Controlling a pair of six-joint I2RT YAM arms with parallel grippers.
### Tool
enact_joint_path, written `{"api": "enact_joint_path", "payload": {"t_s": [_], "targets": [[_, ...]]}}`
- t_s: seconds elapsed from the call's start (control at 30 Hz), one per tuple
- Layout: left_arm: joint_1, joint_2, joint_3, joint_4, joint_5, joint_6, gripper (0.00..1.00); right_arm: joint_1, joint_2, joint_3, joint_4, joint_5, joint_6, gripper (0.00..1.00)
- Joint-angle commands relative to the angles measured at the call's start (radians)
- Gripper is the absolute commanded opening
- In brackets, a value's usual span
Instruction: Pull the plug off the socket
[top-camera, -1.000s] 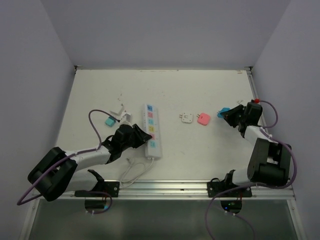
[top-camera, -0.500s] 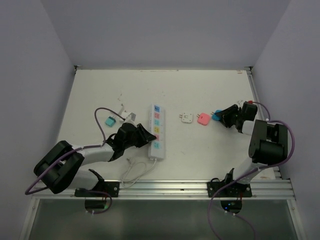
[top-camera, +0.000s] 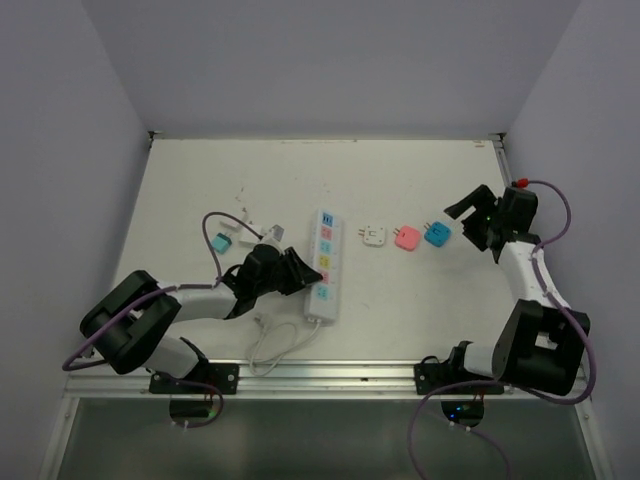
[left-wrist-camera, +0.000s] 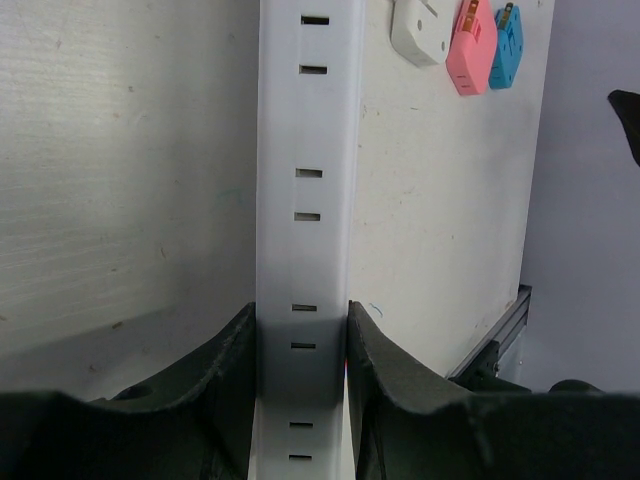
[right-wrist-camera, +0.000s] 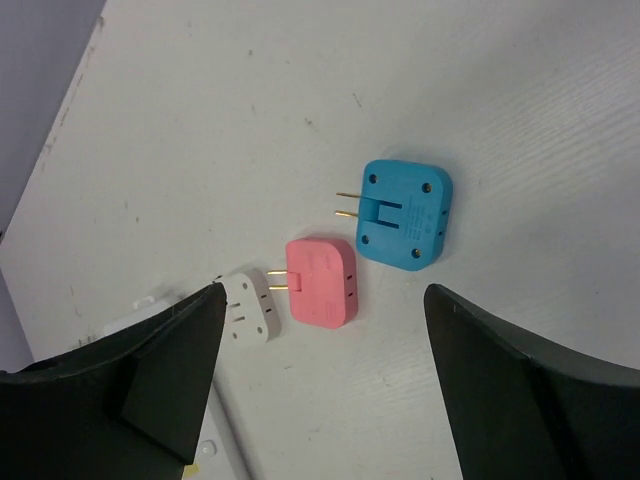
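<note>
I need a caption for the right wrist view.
Open right gripper over blue plug, pink plug and white plug on the table.

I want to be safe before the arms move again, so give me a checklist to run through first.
1. Left gripper clamps the power strip by its long sides: ok.
2. Right gripper open: ok.
3. Blue plug lies flat, clear of the right fingers: ok.
4. Pink plug and white plug beside it, unplugged: ok.
5. No plug left in the strip: ok.
</note>
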Motion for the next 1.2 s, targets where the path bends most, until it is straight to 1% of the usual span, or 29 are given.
{"api": "enact_joint_path", "payload": {"t_s": [0.0, 0.03, 0.07, 0.1, 0.13, 0.2, 0.33, 0.47, 0.53, 0.57, 0.6, 0.7, 0.77, 0.8, 0.83, 0.87, 0.9, 0.93, 0.97, 1.0, 1.07, 1.1, 1.17], "targets": [[-0.014, 0.047, -0.027, -0.172, -0.013, 0.050, 0.37, -0.001, -0.082, 0.071, -0.128, 0.026, -0.086, 0.84], [-0.014, 0.047, -0.030, -0.172, -0.014, 0.048, 0.39, -0.002, -0.117, 0.075, -0.132, 0.011, -0.092, 0.84], [-0.014, 0.045, -0.032, -0.170, -0.016, 0.050, 0.44, -0.001, -0.134, 0.078, -0.143, 0.000, -0.095, 0.84], [-0.014, 0.044, -0.033, -0.169, -0.016, 0.048, 0.53, -0.002, -0.148, 0.081, -0.145, -0.011, -0.095, 0.84], [-0.014, 0.042, -0.035, -0.170, -0.016, 0.048, 0.55, -0.002, -0.174, 0.082, -0.148, -0.020, -0.100, 0.84], [-0.014, 0.033, -0.038, -0.173, -0.025, 0.050, 0.66, -0.002, -0.194, 0.088, -0.168, -0.040, -0.104, 0.85], [-0.014, 0.006, -0.044, -0.199, -0.048, 0.048, 0.83, -0.002, -0.243, 0.090, -0.194, -0.049, -0.094, 0.85], [-0.014, -0.066, -0.032, -0.262, -0.097, 0.060, 0.99, -0.002, -0.290, 0.125, -0.244, -0.045, -0.089, 0.88], [-0.016, -0.105, -0.007, -0.334, -0.115, 0.082, 1.00, -0.001, -0.315, 0.163, -0.273, -0.025, -0.098, 0.91], [-0.014, -0.149, 0.005, -0.363, -0.170, 0.098, 1.00, -0.002, -0.321, 0.174, -0.298, -0.018, -0.101, 0.91], [-0.014, -0.171, 0.019, -0.392, -0.189, 0.111, 0.99, -0.002, -0.339, 0.200, -0.312, -0.012, -0.109, 0.93], [-0.014, -0.269, 0.109, -0.591, -0.288, 0.161, 0.99, -0.002, -0.365, 0.263, -0.371, 0.026, -0.141, 0.97], [-0.014, -0.345, 0.157, -0.671, -0.374, 0.209, 1.00, -0.002, -0.376, 0.301, -0.426, 0.058, -0.167, 0.99], [-0.014, -0.373, 0.212, -0.752, -0.405, 0.227, 0.99, -0.002, -0.387, 0.337, -0.447, 0.067, -0.195, 0.99], [-0.014, -0.399, 0.243, -0.797, -0.437, 0.243, 1.00, -0.002, -0.393, 0.352, -0.464, 0.087, -0.209, 0.99], [-0.014, -0.445, 0.276, -0.841, -0.504, 0.261, 1.00, -0.001, -0.398, 0.367, -0.493, 0.098, -0.218, 0.99], [-0.014, -0.467, 0.348, -0.928, -0.540, 0.298, 0.99, 0.007, -0.404, 0.395, -0.508, 0.110, -0.236, 0.99], [-0.013, -0.506, 0.387, -0.970, -0.610, 0.318, 1.00, 0.013, -0.413, 0.407, -0.525, 0.132, -0.245, 0.99], [-0.013, -0.525, 0.422, -1.009, -0.641, 0.364, 1.00, 0.022, -0.418, 0.420, -0.534, 0.143, -0.253, 0.99], [-0.013, -0.540, 0.497, -1.077, -0.673, 0.388, 0.99, 0.043, -0.419, 0.440, -0.545, 0.156, -0.274, 0.99], [-0.013, -0.585, 0.569, -1.145, -0.756, 0.431, 1.00, 0.071, -0.439, 0.460, -0.565, 0.195, -0.295, 0.99], [-0.013, -0.599, 0.633, -1.199, -0.781, 0.469, 1.00, 0.099, -0.445, 0.473, -0.571, 0.204, -0.313, 0.99], [-0.013, -0.642, 0.689, -1.242, -0.836, 0.517, 1.00, 0.145, -0.476, 0.486, -0.582, 0.247, -0.333, 0.99]]}}
